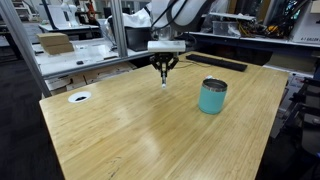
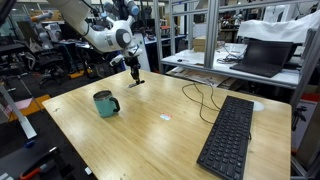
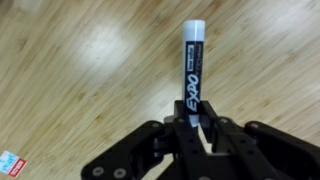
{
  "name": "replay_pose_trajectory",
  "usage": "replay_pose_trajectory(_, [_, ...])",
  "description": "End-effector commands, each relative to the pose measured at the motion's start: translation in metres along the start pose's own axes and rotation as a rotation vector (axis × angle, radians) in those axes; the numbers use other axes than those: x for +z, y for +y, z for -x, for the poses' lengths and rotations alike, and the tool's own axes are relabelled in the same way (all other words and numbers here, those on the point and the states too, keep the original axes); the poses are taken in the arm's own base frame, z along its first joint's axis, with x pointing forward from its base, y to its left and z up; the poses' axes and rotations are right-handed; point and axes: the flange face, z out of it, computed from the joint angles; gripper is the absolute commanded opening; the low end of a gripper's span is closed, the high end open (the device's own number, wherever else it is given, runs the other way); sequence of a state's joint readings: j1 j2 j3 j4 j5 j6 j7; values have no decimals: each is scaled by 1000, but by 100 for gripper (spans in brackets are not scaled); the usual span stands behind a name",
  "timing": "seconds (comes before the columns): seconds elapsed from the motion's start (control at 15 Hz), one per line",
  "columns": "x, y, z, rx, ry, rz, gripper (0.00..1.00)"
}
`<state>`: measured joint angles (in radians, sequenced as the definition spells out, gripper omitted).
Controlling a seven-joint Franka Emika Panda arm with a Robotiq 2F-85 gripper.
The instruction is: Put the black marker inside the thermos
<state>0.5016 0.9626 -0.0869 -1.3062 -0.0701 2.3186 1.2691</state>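
Smooth wood-grain table (image 1: 150,130), matt teal thermos (image 1: 212,97)

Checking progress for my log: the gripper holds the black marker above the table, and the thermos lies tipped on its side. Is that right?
Not quite. The thermos stands upright on the table, as both exterior views show. The rest is right: the gripper is shut on the black marker above the table.

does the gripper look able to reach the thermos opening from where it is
Probably yes. The gripper, shut on the black marker, hangs above the table, and only bare wood lies between it and the upright thermos, whose top looks open.
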Motion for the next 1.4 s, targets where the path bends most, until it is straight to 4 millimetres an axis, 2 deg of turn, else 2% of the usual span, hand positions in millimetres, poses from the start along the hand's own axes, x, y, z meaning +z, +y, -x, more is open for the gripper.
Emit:
replay_pose_trajectory(0.0, [-31,34,10,87,109,29,5])
replay_pose_trajectory(0.27, [-54,74,34,145,201,93,5])
replay_pose_trajectory(0.53, [-75,127,60,213,292,123,5])
replay_pose_trajectory(0.6, [-58,100,53,183,260,144,5])
replay_pose_trajectory(0.67, [-62,107,58,186,264,147,19])
replay_pose_trajectory(1.07, [-55,102,56,187,258,147,19])
replay_pose_trajectory(1.13, [-56,102,52,214,281,161,5])
replay_pose_trajectory(1.33, [-69,108,43,298,382,195,5])
